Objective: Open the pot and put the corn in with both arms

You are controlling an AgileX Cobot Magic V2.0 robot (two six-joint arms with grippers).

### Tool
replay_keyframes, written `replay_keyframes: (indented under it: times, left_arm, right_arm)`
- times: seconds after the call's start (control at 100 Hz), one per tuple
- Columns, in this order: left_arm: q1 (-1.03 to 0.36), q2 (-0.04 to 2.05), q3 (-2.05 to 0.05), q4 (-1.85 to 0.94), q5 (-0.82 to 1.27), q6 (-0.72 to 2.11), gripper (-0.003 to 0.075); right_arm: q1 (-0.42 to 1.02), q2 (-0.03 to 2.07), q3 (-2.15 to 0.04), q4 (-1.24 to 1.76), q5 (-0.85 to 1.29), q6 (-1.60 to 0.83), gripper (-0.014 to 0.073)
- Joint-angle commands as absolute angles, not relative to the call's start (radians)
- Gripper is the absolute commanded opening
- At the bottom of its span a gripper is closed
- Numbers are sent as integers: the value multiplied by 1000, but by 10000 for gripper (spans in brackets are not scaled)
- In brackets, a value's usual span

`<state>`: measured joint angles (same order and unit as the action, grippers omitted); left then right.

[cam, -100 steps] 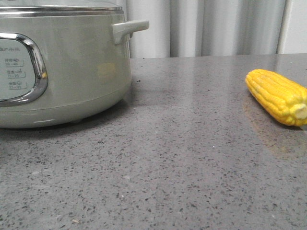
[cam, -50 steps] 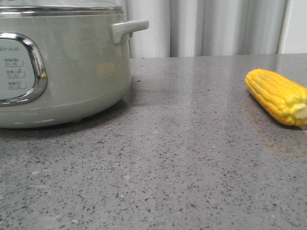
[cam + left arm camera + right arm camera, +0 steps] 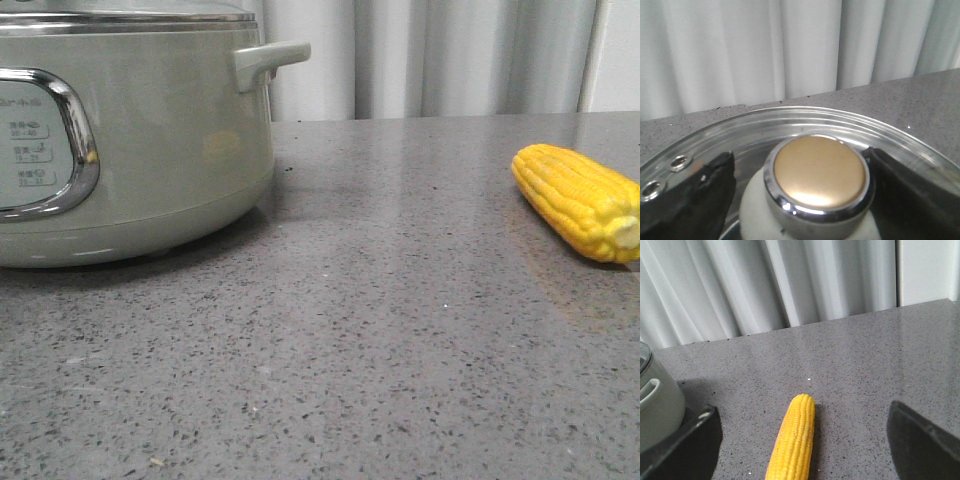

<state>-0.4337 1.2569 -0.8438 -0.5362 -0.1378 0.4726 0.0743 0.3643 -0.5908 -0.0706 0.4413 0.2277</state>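
Note:
The pale green pot [image 3: 150, 140] stands at the left of the table with its glass lid [image 3: 805, 120] on. In the left wrist view the lid's gold-topped chrome knob [image 3: 819, 172] sits between the black fingers of my left gripper [image 3: 800, 167]. That gripper is open: one finger [image 3: 700, 195] stands off the knob, the other [image 3: 905, 195] is right against it. The yellow corn [image 3: 582, 200] lies on the table at the right. My right gripper [image 3: 802, 415] is open well back from it, the corn [image 3: 792, 440] seen lengthwise between the fingers, untouched. No gripper shows in the front view.
The pot's stubby side handle [image 3: 268, 60] juts toward the middle of the grey speckled table [image 3: 380, 330]. White curtains [image 3: 450, 55] hang behind the far edge. The pot's side [image 3: 657, 405] shows beside my right gripper's finger.

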Motion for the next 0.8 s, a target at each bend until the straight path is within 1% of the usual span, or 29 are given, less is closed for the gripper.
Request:
replay_keyframes:
  times: [0.0, 0.08, 0.26, 0.35, 0.4, 0.64, 0.74, 0.79]
  left_arm:
    - [-441, 1256, -873, -543, -194, 473, 466]
    - [-441, 1256, -873, -543, -194, 473, 418]
    - [-441, 1254, -873, -543, -194, 473, 178]
    - [-441, 1249, -880, -543, -188, 473, 106]
    - [-441, 1243, -892, -543, -186, 473, 95]
    - [-434, 1171, -1038, -541, -178, 475, 95]
    - [-397, 1141, -1091, -537, -178, 475, 95]
    - [-351, 1124, -1107, -537, -178, 475, 95]
  right_arm:
    - [68, 381, -624, -84, 368, 216, 559]
    - [68, 381, -624, -84, 368, 216, 559]
    - [68, 381, -624, -84, 368, 216, 559]
    - [68, 381, -624, -84, 368, 216, 559]
    - [68, 381, -624, -84, 368, 216, 559]
    - [68, 381, -624, -84, 368, 216, 559]
    - [68, 381, -624, -84, 368, 216, 559]
    - [68, 381, -624, -84, 368, 216, 559]
